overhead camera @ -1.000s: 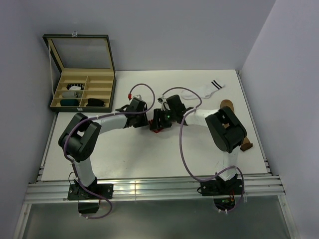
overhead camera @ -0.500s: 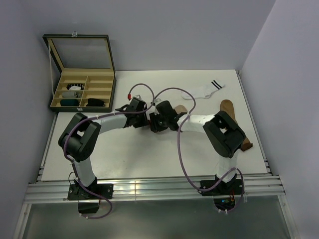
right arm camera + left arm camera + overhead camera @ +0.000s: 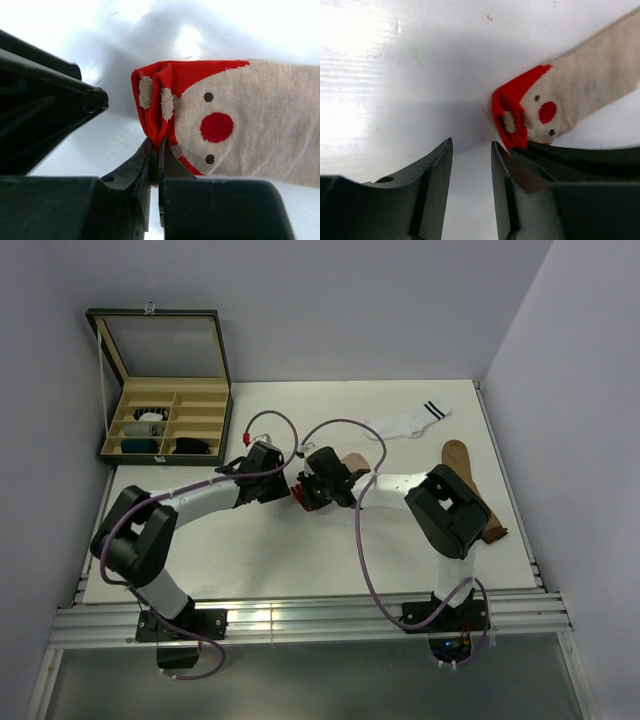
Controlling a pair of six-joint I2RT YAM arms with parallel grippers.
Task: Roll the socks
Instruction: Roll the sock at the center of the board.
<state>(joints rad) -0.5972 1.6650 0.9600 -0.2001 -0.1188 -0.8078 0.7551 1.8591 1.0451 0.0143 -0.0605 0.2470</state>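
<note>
Fingers [image 3: 132, 167] of our right gripper [image 3: 154, 150] were pinched together on the folded red cuff of the beige sock [image 3: 260, 120], near the middle of the table [image 3: 250, 550]. Our left gripper [image 3: 471, 150] sat just beside that cuff, jaws partly apart over bare tabletop, holding nothing. Open white surface lay toward the near edge. Both arms reached inward, wrists almost meeting. From above they hid most of the sock.
</note>
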